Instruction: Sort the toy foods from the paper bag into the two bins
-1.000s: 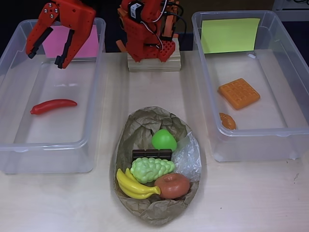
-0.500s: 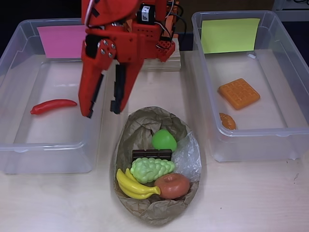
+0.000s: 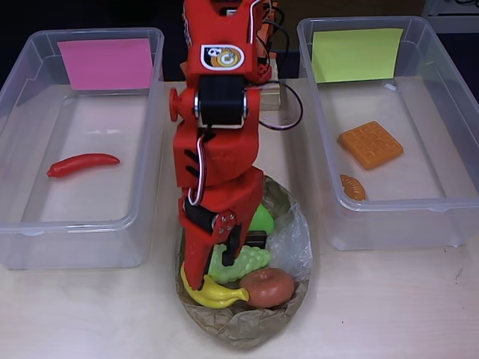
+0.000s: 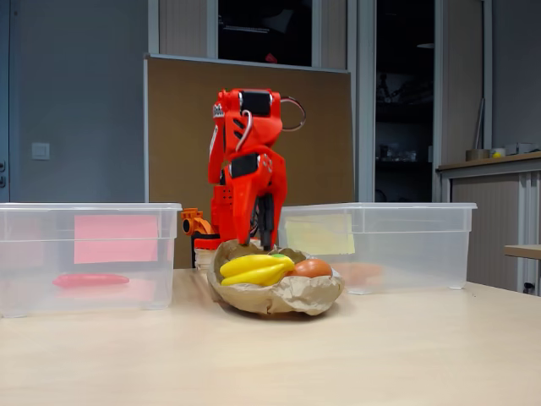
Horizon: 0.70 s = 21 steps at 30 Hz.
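Overhead view: arm covers the left part of the green apple (image 3: pixel 263 218), about half shows at its right side. Chocolate bar (image 3: pixel 257 239) nearly all hidden, one dark end shows. Left part of grapes (image 3: pixel 251 262) and far end of bananas (image 3: pixel 213 294) lie under the gripper (image 3: pixel 213 265); fingertip contact with them can't be told. Far left rim of paper bag (image 3: pixel 247 329) blocked by arm.

Fixed view: bag wall hides everything low inside; bananas (image 4: pixel 254 269) and donut (image 4: pixel 313 268) only poke above the rim. Gripper tips show above the near bag rim, jaw gap visible. Chili (image 4: pixel 89 280) hazy through the left bin (image 4: pixel 84 254). Waffle is an orange smudge through the right bin (image 4: pixel 380 245).
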### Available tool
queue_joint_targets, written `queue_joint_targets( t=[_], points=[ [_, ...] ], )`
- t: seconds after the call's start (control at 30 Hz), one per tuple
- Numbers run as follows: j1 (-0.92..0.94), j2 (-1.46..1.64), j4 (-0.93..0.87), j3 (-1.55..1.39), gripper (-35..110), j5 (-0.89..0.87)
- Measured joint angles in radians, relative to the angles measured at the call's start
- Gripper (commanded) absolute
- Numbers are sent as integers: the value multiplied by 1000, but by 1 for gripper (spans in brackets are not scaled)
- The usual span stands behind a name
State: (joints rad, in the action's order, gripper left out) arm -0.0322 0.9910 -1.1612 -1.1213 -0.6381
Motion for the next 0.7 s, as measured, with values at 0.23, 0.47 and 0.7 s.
queue_joint_targets(
  t=[0.23,0.47,0.7],
  points=[
    [6,-173,-44,212,25,49],
    [9,-268,-71,327,8,71],
    [9,-270,-114,342,7,71]
  ],
)
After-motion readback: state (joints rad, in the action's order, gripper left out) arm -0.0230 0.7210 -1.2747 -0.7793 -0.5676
